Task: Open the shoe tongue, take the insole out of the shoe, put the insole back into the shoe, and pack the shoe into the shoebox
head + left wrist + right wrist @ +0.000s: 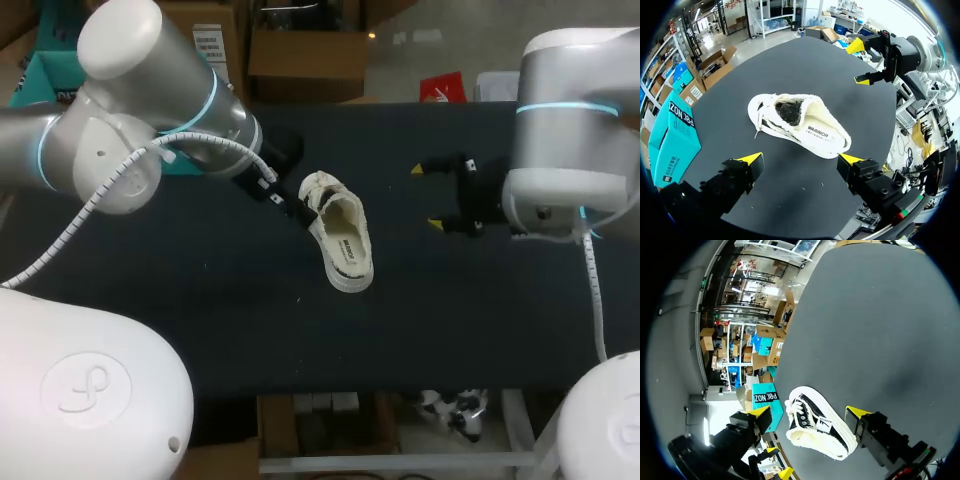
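My left pincer (pixel 801 161) stands wide open and holds nothing. The white shoe (pixel 799 126) lies just ahead of its fingers on the black table (pixel 790 202), with its opening toward me. I cannot make out the dark patch deep in its toe. Beyond the shoe and well apart from it, my right pincer (pixel 859 63) also gapes empty. The teal shoebox (pixel 675 132) sits at the table's edge, partly cut off.
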{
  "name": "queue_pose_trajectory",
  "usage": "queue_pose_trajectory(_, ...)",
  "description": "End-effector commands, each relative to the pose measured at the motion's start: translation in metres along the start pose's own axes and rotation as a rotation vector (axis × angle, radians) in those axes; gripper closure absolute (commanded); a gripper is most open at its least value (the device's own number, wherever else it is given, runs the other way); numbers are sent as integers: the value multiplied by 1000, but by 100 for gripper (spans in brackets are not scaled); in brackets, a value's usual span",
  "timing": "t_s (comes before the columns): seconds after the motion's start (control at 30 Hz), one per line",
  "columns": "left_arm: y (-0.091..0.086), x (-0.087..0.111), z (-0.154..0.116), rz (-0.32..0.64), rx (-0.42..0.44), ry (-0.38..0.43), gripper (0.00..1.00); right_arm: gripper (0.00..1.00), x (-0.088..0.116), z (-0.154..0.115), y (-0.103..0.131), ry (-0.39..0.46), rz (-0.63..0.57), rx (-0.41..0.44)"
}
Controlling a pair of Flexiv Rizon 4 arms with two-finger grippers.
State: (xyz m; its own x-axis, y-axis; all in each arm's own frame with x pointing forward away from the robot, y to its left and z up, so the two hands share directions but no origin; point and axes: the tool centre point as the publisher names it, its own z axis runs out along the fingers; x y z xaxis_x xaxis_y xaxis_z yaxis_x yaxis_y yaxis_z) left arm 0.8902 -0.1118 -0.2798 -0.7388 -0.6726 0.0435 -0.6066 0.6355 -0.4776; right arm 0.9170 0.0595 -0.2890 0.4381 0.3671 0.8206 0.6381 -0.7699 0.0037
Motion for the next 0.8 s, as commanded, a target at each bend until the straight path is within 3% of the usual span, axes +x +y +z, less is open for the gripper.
queue_pose_trajectory(0.03, 0, 1, 1, -1, -1, -5, 0, 0, 2, -3, 8, -2, -6, 1212)
queue_pose_trajectory(0.53, 0, 1, 1, -1, -1, -5, 0, 0, 2, -2, 14, -22, 22, 1235)
queue_pose_trajectory(0.7, -3, 15, 10, -145, -31, -10, 0, 0, 3, -4, 18, -44, 24, 1282)
queue_pose_trajectory(0.8, -3, 22, 18, -227, -61, -49, 0, 0, 9, -4, 20, -138, 47, 1285)
